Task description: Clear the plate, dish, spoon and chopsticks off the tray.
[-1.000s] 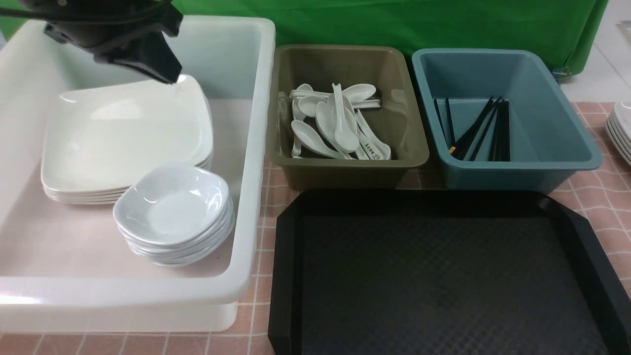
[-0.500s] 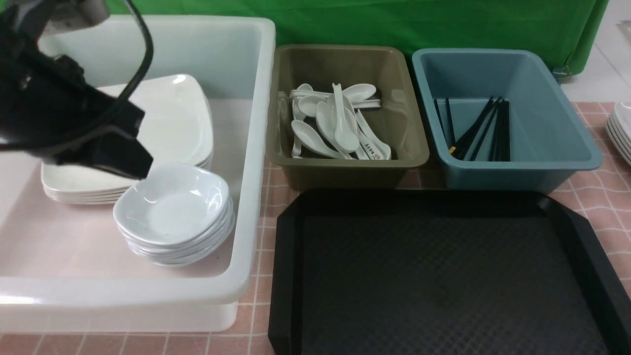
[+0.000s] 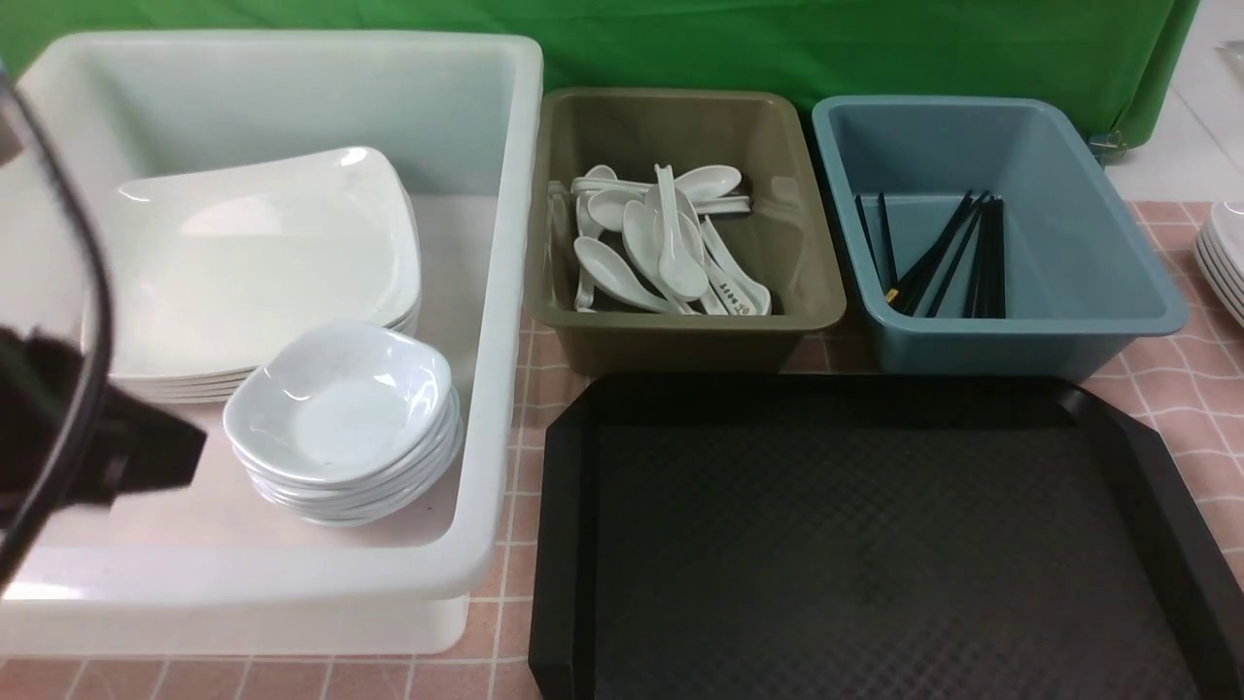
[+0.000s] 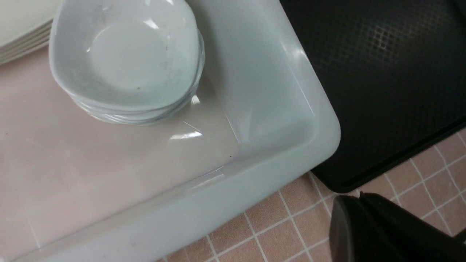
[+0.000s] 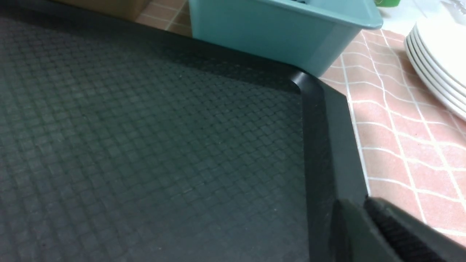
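Observation:
The black tray (image 3: pixel 875 544) lies at the front right with nothing on it; it also shows in the left wrist view (image 4: pixel 382 72) and the right wrist view (image 5: pixel 145 145). The plate (image 3: pixel 253 253) tops a stack in the white tub (image 3: pixel 505 292). The dish (image 3: pixel 335 403) tops a stack in front of it, also in the left wrist view (image 4: pixel 123 58). Spoons (image 3: pixel 661 243) lie in the olive tub (image 3: pixel 680 331). Chopsticks (image 3: pixel 962 253) lie in the blue tub (image 3: pixel 1020 340). My left gripper (image 3: pixel 190 449) is shut and empty left of the dishes; in its wrist view (image 4: pixel 349 198) it is over the tiles. My right gripper (image 5: pixel 360 203) is part open and empty at the tray's right rim.
A stack of white plates (image 3: pixel 1226 258) stands at the table's right edge, also in the right wrist view (image 5: pixel 437 54). A green cloth hangs behind the tubs. The table has a pink tiled cover (image 3: pixel 1176 389).
My left arm has moved from over the back of the white tub toward me, to the tub's near left. Plates, dishes and tubs have not moved.

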Robot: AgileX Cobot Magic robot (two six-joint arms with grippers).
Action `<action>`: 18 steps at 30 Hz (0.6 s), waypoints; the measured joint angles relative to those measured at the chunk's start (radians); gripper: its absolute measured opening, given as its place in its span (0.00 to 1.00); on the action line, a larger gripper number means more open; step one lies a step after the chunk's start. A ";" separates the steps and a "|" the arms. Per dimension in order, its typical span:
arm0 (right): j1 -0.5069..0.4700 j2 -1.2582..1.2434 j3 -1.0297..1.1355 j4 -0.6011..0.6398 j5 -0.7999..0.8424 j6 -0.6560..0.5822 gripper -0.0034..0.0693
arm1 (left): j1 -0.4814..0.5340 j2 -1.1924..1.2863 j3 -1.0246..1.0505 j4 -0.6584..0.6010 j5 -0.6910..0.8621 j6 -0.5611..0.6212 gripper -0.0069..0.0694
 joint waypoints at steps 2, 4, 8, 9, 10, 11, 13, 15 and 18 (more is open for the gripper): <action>0.000 0.000 0.000 0.000 0.000 0.010 0.20 | 0.000 -0.029 0.018 -0.001 0.000 0.001 0.09; 0.000 0.000 0.000 0.000 -0.003 0.041 0.21 | 0.000 -0.082 0.050 -0.002 -0.002 0.001 0.09; 0.000 0.000 0.000 0.000 -0.007 0.108 0.22 | 0.000 -0.201 0.112 -0.002 -0.014 0.002 0.09; 0.000 0.000 0.000 0.000 -0.007 0.110 0.22 | 0.000 -0.221 0.122 -0.002 -0.018 0.002 0.09; 0.000 0.000 0.000 0.000 -0.007 0.113 0.23 | 0.000 -0.240 0.131 -0.002 -0.023 0.005 0.09; 0.000 0.000 0.000 0.000 -0.007 0.117 0.23 | 0.000 -0.258 0.140 -0.002 -0.027 0.008 0.09; 0.000 0.000 0.000 0.000 -0.007 0.121 0.23 | 0.000 -0.297 0.154 -0.001 -0.033 0.016 0.09; 0.000 0.000 0.000 0.000 -0.007 0.123 0.24 | 0.000 -0.326 0.164 -0.002 -0.037 0.016 0.09; 0.000 0.000 0.000 0.000 -0.007 0.125 0.25 | 0.000 -0.401 0.193 -0.002 -0.050 0.017 0.09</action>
